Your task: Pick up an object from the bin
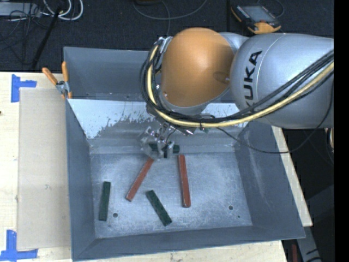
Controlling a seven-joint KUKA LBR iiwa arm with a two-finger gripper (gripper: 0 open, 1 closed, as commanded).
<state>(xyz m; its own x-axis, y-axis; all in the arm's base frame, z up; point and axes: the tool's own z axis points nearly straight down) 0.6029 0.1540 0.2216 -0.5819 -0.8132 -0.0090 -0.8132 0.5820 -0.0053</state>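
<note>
A slanted reddish-brown stick is seen just below the gripper, its upper end hidden at the tool's tip, so contact cannot be made out. How far the gripper is opened cannot be told; it is shadowed beneath the orange wrist cover. A second reddish stick lies to its lower right, a dark green bar below it, and another green bar further to the lower left.

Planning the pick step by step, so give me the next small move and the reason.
Probably a short descent: the gripper hangs at the upper end of the slanted red-brown stick near the back wall of the bin, with the other red-brown stick lying apart beside it.
</note>
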